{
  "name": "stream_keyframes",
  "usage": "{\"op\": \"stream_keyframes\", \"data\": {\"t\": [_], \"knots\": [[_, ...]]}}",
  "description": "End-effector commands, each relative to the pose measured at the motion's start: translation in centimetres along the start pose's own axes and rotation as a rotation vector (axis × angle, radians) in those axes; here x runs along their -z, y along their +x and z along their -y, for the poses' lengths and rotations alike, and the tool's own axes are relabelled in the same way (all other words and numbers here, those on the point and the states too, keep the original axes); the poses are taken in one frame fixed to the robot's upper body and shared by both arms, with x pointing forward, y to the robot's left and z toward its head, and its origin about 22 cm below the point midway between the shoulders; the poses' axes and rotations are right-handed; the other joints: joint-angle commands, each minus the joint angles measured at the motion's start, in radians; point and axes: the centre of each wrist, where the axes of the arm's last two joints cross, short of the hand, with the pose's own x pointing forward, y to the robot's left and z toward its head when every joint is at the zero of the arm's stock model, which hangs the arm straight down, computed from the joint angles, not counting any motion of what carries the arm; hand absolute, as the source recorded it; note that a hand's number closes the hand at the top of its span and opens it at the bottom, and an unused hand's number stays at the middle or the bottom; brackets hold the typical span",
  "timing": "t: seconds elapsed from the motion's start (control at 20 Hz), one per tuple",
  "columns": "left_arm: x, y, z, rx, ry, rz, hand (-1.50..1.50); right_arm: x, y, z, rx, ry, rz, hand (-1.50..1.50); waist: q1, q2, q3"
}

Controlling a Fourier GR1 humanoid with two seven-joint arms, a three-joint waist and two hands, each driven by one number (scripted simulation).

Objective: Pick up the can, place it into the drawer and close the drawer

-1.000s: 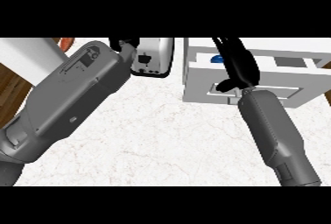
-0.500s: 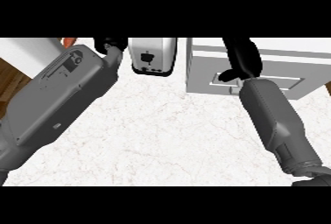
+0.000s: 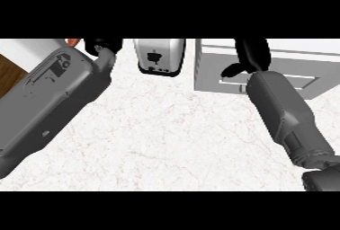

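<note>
White drawer (image 3: 266, 67) at upper right of frame, front closed or nearly so; can hidden from view.

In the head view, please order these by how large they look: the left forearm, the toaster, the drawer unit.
1. left forearm, though it is nearest the camera
2. drawer unit, partly hidden
3. toaster

White marbled counter (image 3: 172, 134); silver toaster (image 3: 159, 56) at back; wood floor (image 3: 12, 76) left.

White marbled counter (image 3: 172, 134) (white drawer (image 3: 219, 67))
</note>
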Motion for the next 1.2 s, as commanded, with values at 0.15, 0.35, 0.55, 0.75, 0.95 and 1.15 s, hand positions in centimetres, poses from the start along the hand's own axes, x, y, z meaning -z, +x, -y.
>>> {"op": "stream_keyframes", "data": {"t": [0.15,0.35,0.55,0.75,0.95,1.15], "knots": [[-0.5,0.7,0.2,0.004,-0.012,0.008,-1.5,2.6,0.1,2.4,-0.044,-0.043,-0.025,-1.5,0.014,0.006,-0.001],[-0.9,0.9,0.1,-0.016,-0.034,0.0,-1.5,3.9,-0.7,4.2,-0.01,-0.054,-0.036,-1.5,0.025,0.01,0.0],[-0.7,1.2,-0.4,-0.008,-0.014,-0.002,-1.5,3.8,0.9,3.5,0.216,0.018,0.035,-1.5,0.018,0.009,0.003],[-1.0,0.9,-1.3,-0.014,-0.027,0.007,-1.5,4.3,1.8,3.8,0.509,0.028,-0.08,-1.5,0.032,0.008,0.004],[-0.9,0.8,-1.9,-0.009,-0.007,-0.014,-1.5,4.2,3.1,3.2,0.69,0.007,-0.096,-1.5,0.005,0.0,0.002],[-0.9,0.2,-2.4,0.004,0.009,0.001,-1.5,4.3,1.1,3.8,0.735,-0.014,-0.118,-1.5,0.006,0.009,0.001]]}}
